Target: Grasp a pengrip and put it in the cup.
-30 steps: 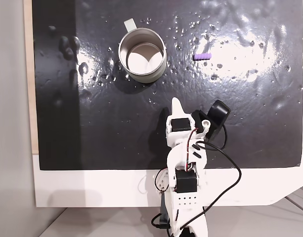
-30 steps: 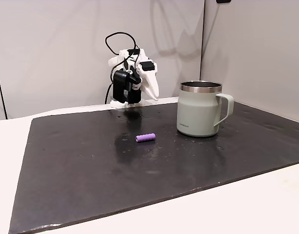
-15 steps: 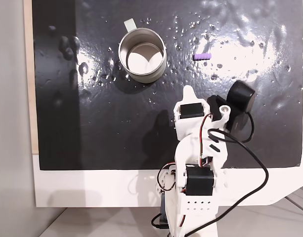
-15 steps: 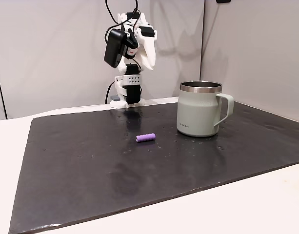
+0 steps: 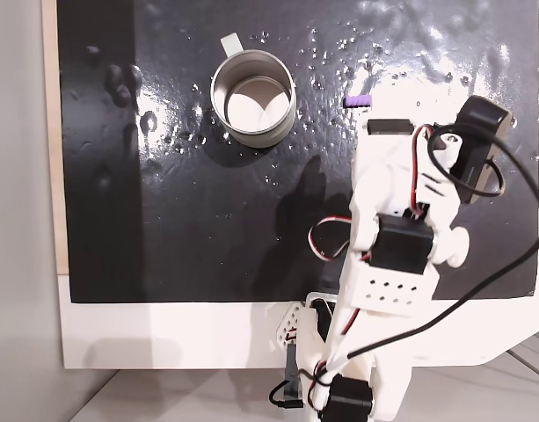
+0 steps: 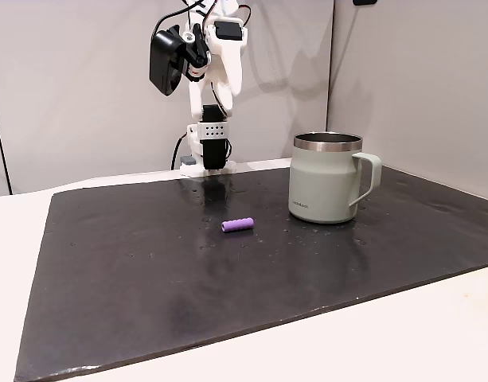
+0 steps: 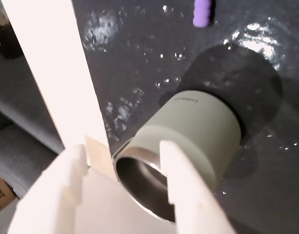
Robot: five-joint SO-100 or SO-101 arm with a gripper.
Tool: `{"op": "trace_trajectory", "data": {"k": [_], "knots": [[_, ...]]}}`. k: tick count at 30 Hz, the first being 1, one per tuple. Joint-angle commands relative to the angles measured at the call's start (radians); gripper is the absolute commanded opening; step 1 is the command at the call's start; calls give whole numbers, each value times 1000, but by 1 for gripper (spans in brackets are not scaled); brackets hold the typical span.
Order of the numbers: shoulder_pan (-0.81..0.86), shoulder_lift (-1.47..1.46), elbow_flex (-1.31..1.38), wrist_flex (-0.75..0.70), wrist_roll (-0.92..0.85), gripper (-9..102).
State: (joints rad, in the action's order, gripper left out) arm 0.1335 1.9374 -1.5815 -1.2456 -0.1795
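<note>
The purple pengrip (image 5: pixel 358 101) lies on the black mat to the right of the cup (image 5: pixel 252 97) in a fixed view, and to its left in another, pengrip (image 6: pixel 237 224) and cup (image 6: pixel 326 187). The grey cup stands upright and nothing is in it. My gripper (image 6: pixel 229 83) hangs high above the mat's back edge, pointing down. In the wrist view the gripper (image 7: pixel 122 146) has a gap between its white fingers and holds nothing; the cup (image 7: pixel 198 131) sits just beyond them and the pengrip (image 7: pixel 203 13) lies at the top edge.
The black mat (image 6: pixel 228 278) has shiny bumps and glare spots. A white table border (image 5: pixel 163 334) runs along its near side by the arm's base (image 5: pixel 339 396). Loose cables (image 5: pixel 506 255) loop off the raised arm (image 5: pixel 388 229).
The arm has unfolded and risen high, swinging right in the top-down fixed view toward the pengrip's side. Pengrip and cup have not moved.
</note>
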Motion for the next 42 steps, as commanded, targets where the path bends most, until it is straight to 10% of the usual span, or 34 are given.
{"op": "trace_trajectory", "data": {"k": [1, 42], "knots": [[29, -124, 187, -44, -35, 17], [17, -908, 410, 144, -149, 20]]}}
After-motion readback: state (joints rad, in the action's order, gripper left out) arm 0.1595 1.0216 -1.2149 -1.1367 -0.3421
